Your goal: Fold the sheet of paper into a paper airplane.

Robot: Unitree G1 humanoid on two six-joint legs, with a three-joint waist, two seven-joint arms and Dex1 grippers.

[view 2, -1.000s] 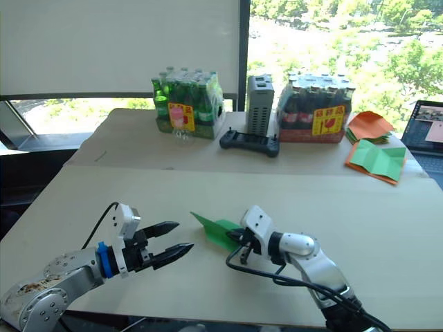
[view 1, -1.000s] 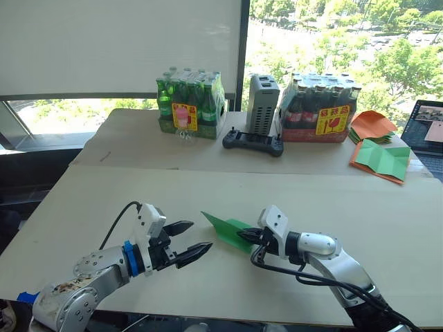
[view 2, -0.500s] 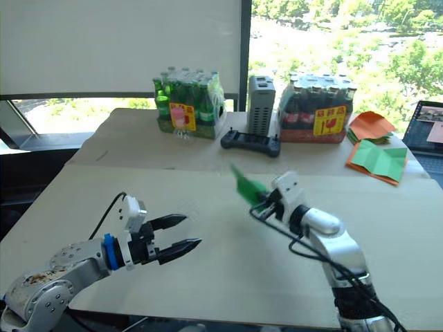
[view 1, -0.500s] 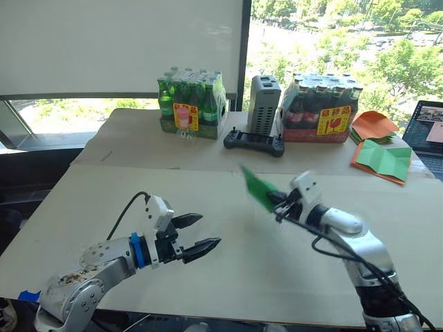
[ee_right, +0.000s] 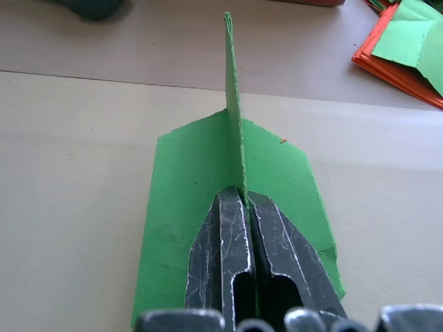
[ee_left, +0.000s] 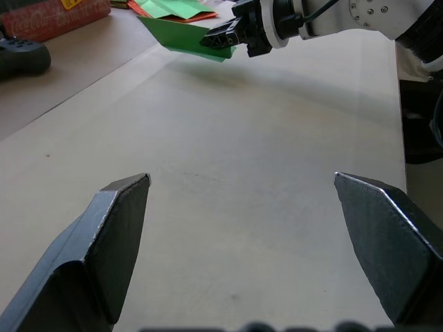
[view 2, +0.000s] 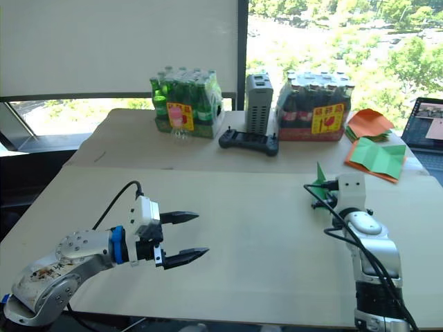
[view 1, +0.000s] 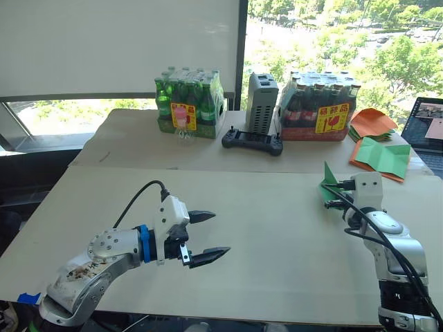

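The bright green sheet of paper stands folded as a paper airplane (view 1: 327,185), a wedge with flat wings and an upright keel. My right gripper (view 1: 333,197) is shut on its keel and holds it above the table (view 1: 277,228) at the right side. In the right wrist view the paper airplane (ee_right: 235,166) points away from the closed fingers (ee_right: 225,242). My left gripper (view 1: 217,235) hangs open over the front left of the table, far from the plane, with nothing between its fingers (ee_left: 114,228). The left wrist view shows the plane (ee_left: 181,32) in the other gripper's tips.
Along the back stand a pack of green bottles (view 1: 190,104), a grey box (view 1: 261,104), a black controller (view 1: 252,141) and a pack of dark bottles (view 1: 320,107). Orange and green sheets (view 1: 379,155) lie at the back right beside a laptop (view 1: 428,124).
My right gripper has swung the green plane from low at the table's front centre up and over to the right. The left gripper has crept slightly forward and stays open.
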